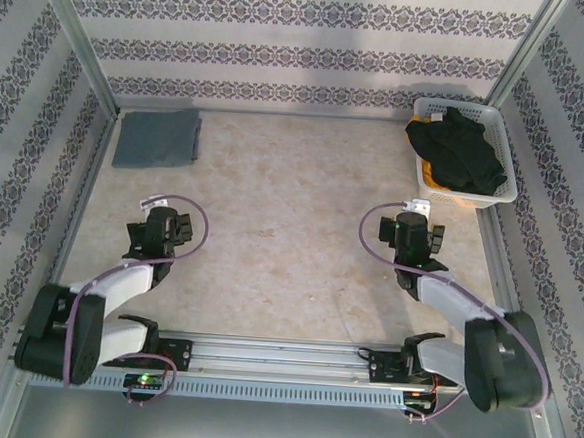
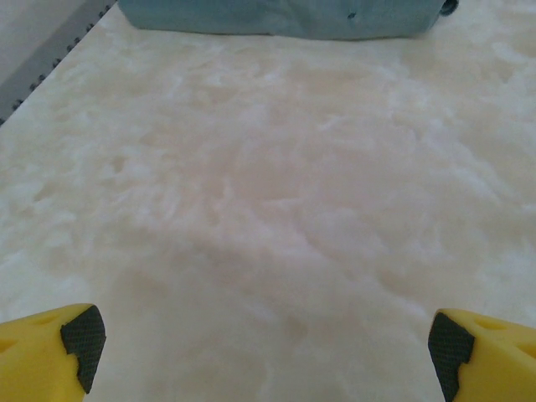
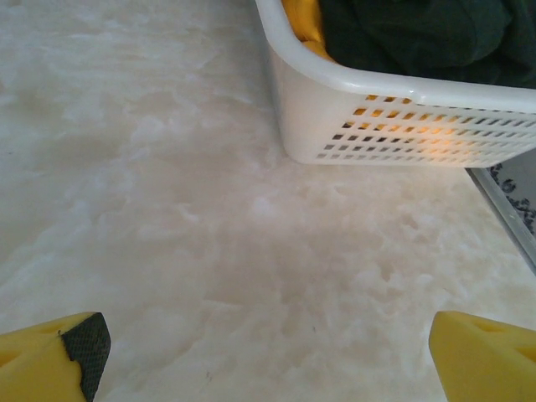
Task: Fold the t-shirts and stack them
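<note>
The work surface is a pale, marbled beige table, enclosed on three sides by walls papered with grey ornamental bands. The slate blue-grey t-shirt lies folded flat in the far-left corner. The black t-shirt lies crumpled over the orange-yellow t-shirt inside the white lattice basket, far right. The left gripper and right gripper stand spread wide, holding nothing, over bare table. A small white tag on the right gripper is too small to read.
</note>
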Motion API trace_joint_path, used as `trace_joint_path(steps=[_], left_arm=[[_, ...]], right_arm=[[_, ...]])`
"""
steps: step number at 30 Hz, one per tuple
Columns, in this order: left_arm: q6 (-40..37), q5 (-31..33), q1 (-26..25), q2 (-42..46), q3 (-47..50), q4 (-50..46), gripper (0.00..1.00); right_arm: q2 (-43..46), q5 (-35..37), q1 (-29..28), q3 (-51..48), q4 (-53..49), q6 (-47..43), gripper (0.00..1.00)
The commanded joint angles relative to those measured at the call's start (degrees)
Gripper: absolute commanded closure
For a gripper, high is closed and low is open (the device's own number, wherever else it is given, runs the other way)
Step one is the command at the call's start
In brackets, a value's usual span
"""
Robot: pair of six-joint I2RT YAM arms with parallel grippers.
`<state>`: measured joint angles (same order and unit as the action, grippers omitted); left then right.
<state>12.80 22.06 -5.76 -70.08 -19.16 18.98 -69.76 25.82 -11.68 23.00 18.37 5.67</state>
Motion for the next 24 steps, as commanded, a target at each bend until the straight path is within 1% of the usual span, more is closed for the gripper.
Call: trace_joint_path(steps=[1, 2, 3, 4, 5, 6, 7, 8, 9, 11, 13, 14, 15, 16, 17, 18, 19, 20, 21, 24], left_arm=[[-2.8, -3.71, 2.58, -6.67, -2.03, 18.91, 0.0], [-3.61, -5.07, 3.36, -8.4, -3.95, 17.62, 0.0], [-4.13, -6.62, 4.26, -10.01, -6.56, 14.21, 0.0], [-5.71, -8.34, 5.22, -11.72, -7.38, 15.66, 0.0], [-6.54, -8.55, 5.77, -12.5, -7.6, 17.19, 0.0], [-5.79, -8.0, 6.79, -13.98, -6.6, 21.38, 0.0], [-5.15, -8.85, 7.97, -15.08, -5.65, 24.17, 0.0], [-4.93, -9.18, 7.87, -14.31, -6.01, 21.77, 0.0], [-5.2, -10.97, 7.87, -13.65, -4.99, 23.03, 0.0], [-7.18, -13.26, 7.12, -14.04, 0.87, 35.38, 0.0], [-8.43, -15.52, 6.91, -16.68, 7.19, 49.51, 0.0], [-8.87, -16.78, 6.8, -19.32, 8.82, 53.79, 0.0], [-9.74, -16.64, 6.58, -24.08, 9.49, 62.26, 0.0], [-9.81, -15.88, 6.67, -23.37, 8.43, 59.55, 0.0], [-8.09, -14.74, 6.86, -19.97, 5.69, 48.69, 0.0], [-7.63, -14.69, 7.01, -18.43, 1.63, 38.93, 0.0], [-9.4, -15.28, 6.24, -20.02, -1.3, 36.14, 0.0], [-10.83, -14.6, 5.36, -21.06, -2.2, 36.95, 0.0], [-9.74, -14.25, 5.6, -20.39, -1.76, 36.12, 0.0], [-9.92, -14.35, 5.77, -20.71, -1.71, 36.96, 0.0]], right_arm=[[-4.51, -4.37, 1.68, 0.59, 14.05, -2.74, 0.02], [-6.09, -6.23, 2.73, 0.61, 17.64, -2.09, 0.02], [-7.98, -7.25, 3.47, 1.44, 18.62, -3.0, 0.02], [-8.79, -7.22, 3.79, 2.72, 17.66, -4.32, 0.02], [-9.54, -8.53, 4.74, 2.92, 18.91, -5.03, 0.02], [-10.66, -9.37, 5.8, 2.22, 22.04, -4.74, 0.02], [-11.9, -10.5, 7.02, 1.38, 24.1, -3.65, 0.02], [-12.83, -11.61, 8.14, 0.75, 26.5, -2.62, 0.02], [-13.86, -13.11, 9.11, -0.21, 29.54, -1.9, 0.02], [-14.06, -15.37, 9.43, -1.34, 30.96, -2.41, 0.02], [-16.16, -15.38, 9.3, -5.09, 39.18, -2.7, 0.02], [-17.7, -14.25, 9.35, -6.92, 44.53, -2.14, 0.02], [-18.43, -13.45, 9.48, -8.05, 47.54, -1.76, 0.02], [-18.07, -13.36, 9.5, -8.11, 46.94, -1.71, 0.02], [-17.29, -13.28, 9.49, -7.3, 44.28, -1.66, 0.02], [-16.53, -13.23, 9.53, -5.54, 39.46, -1.59, 0.02], [-16.64, -13.25, 9.64, -3.85, 35.79, -1.44, 0.02], [-16.98, -12.23, 9.12, -1.68, 34.41, -1.94, 0.02], [-17.13, -11.72, 8.7, -1.97, 35.27, -2.24, 0.02], [-17.15, -11.44, 8.52, -1.91, 35.04, -2.35, 0.02]])
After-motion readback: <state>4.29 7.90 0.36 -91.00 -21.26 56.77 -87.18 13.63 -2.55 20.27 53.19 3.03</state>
